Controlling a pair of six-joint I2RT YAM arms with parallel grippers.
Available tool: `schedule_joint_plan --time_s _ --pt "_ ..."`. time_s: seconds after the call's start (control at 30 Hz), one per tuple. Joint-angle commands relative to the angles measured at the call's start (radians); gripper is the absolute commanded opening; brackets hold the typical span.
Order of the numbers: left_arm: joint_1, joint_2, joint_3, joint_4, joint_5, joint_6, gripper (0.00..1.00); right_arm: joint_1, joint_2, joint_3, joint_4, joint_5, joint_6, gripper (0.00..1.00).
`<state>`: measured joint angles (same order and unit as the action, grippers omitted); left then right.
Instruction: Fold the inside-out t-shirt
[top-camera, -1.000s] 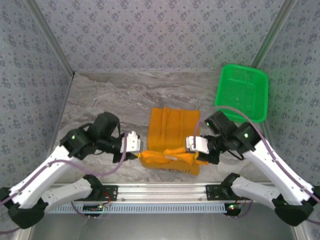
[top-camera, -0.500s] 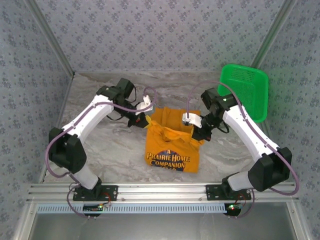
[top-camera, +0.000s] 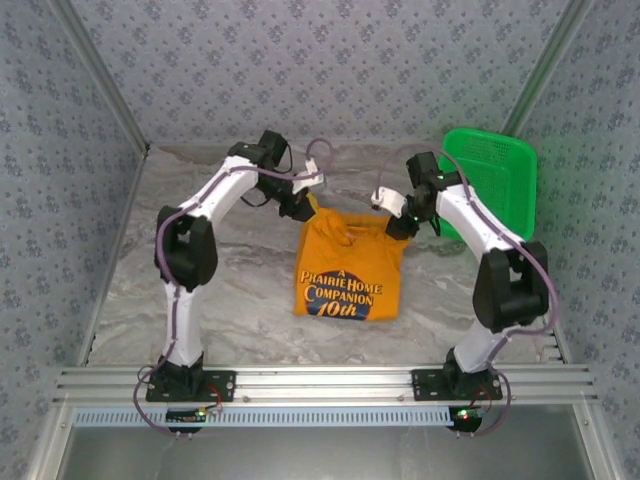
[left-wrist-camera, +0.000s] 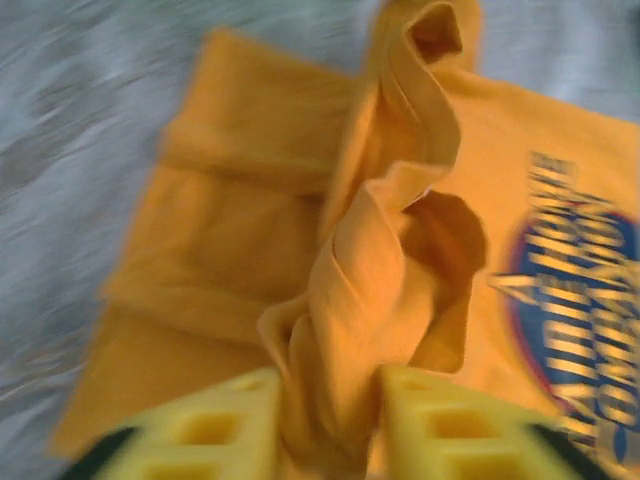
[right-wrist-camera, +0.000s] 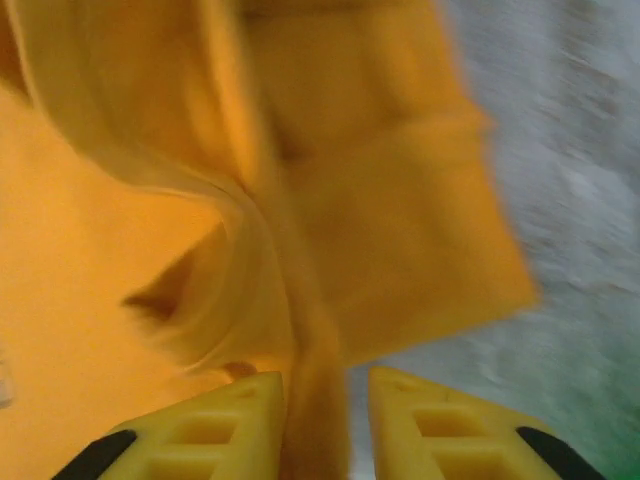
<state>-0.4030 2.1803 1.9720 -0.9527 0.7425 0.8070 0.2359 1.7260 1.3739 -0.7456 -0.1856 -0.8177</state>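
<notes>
Change: both arms have swung from the near edge to the far half of the table, taking the shirt's top edge along. The print, unseen a second ago, now faces up.
T-shirt: orange-yellow t-shirt (top-camera: 345, 280) at the centre of the marble table (top-camera: 220, 290). Its lower part lies flat and its top corners are lifted toward 12 o'clock. The blue print reads "Prairie Home Companion 10th".
Left gripper: left gripper (top-camera: 308, 208) at the shirt's 11 o'clock corner, opening to let go of a twisted bunch of cloth.
Right gripper: right gripper (top-camera: 398, 226) at the 1 o'clock corner, opening to let go of a fold of the shirt.
Arm pose: each arm rises from its base with the elbow high and the forearm bent inward toward the other.
Wrist views: the left one shows yellow fingers (left-wrist-camera: 210, 430) on either side of the cloth rope, plus a slice of the print. The right one is blurred and shows cloth running down between its fingers (right-wrist-camera: 220, 420).
Basket: green basket (top-camera: 490, 185) at 2 o'clock, just beside the right forearm.
</notes>
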Motion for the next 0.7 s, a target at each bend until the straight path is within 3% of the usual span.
schedule_joint_plan --time_s 0.0,0.13,0.17,0.2,0.27,0.3,0.33,0.4,0.5,0.57,0.63,0.67 --pt "0.055 0.07 0.071 0.306 -0.249 -0.39 0.99 0.026 0.079 0.084 0.252 0.413 0.336 0.64" --pt "0.067 -0.004 0.029 0.435 -0.457 -0.592 1.0 0.045 0.03 0.091 0.225 0.494 0.582 0.66" --pt "0.069 -0.034 0.01 0.448 -0.511 -0.649 1.0 0.05 -0.012 0.057 0.236 0.49 0.64 0.71" --pt "0.074 -0.064 -0.01 0.447 -0.515 -0.701 1.0 0.056 -0.066 0.003 0.262 0.467 0.677 0.72" --pt "0.085 -0.12 -0.086 0.45 -0.397 -0.752 1.0 0.058 -0.168 -0.097 0.314 0.43 0.743 0.73" --pt "0.085 -0.149 -0.136 0.463 -0.354 -0.769 1.0 0.051 -0.221 -0.133 0.326 0.421 0.79 0.8" --pt "0.086 -0.175 -0.183 0.484 -0.347 -0.799 1.0 0.045 -0.255 -0.149 0.32 0.429 0.862 0.99" --pt "0.092 -0.236 -0.294 0.552 -0.306 -0.86 1.0 0.023 -0.3 -0.139 0.225 0.392 1.006 1.0" --pt "0.091 -0.312 -0.391 0.593 -0.31 -0.911 1.0 -0.036 -0.31 -0.147 0.159 0.23 1.101 1.0" --pt "0.092 -0.337 -0.411 0.587 -0.345 -0.999 1.0 -0.052 -0.29 -0.138 0.092 0.144 1.127 0.9" --pt "0.097 -0.297 -0.347 0.435 -0.366 -1.139 1.0 -0.041 -0.279 -0.164 0.078 0.092 1.092 0.87" --pt "0.104 -0.241 -0.254 0.303 -0.355 -1.12 1.0 -0.036 -0.284 -0.209 0.1 0.092 1.083 0.86"
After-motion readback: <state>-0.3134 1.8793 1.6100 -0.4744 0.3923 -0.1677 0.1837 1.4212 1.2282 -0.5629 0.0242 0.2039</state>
